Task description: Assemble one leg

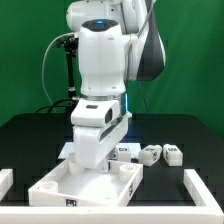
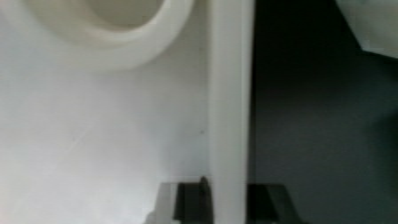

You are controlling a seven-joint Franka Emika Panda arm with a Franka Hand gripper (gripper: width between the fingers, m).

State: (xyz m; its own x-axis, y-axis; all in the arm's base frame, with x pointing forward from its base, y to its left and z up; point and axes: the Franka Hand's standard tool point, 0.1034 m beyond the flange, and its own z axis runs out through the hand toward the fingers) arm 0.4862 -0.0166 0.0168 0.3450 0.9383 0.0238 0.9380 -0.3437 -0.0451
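Beside one panel (image 1: pixel 45 188), three legs (image 1: pixel 150 153)

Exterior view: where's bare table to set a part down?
Free: black table on the exterior view's left, between the panel and the white rail at that edge; also on its right, between the panel and the other white rail, in front of the legs. Crowded: beside the arm, where the legs cluster.

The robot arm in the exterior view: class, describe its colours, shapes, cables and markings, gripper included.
The arm has glossy white, rounded casings with a dark grey section on the exterior view's right. A small blue light glows near its top. A black cable runs down its side. The gripper has a white boxy body and dark fingers. No lettering is readable.
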